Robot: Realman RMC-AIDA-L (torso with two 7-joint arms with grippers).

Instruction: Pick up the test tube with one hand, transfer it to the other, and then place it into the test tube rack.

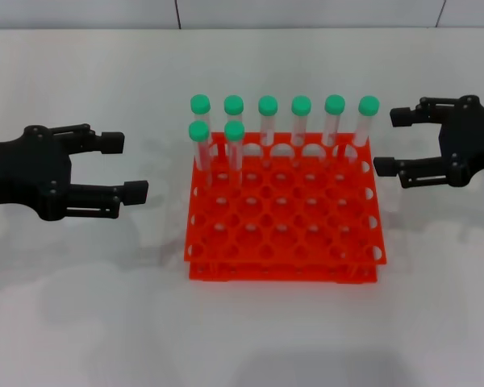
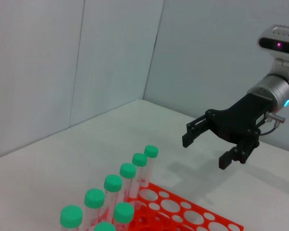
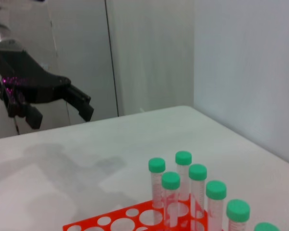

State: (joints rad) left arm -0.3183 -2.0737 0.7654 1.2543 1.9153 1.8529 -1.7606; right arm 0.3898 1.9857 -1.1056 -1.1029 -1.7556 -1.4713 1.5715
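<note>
**Eight tubes upright in rack**

The orange-red test tube rack (image 1: pixel 284 218) sits at frame centre. Eight clear, green-capped test tubes (image 1: pixel 268 121) stand upright: six along its far row, two more at upper left in the second row.

orange-red rack (image 1: pixel 282 234), green-capped clear tubes (image 1: pixel 267 121), black tools, white table (image 1: pixel 81 306)

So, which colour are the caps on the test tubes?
Green, all eight caps, standing in the orange-red rack; the head view shows it best.
</note>
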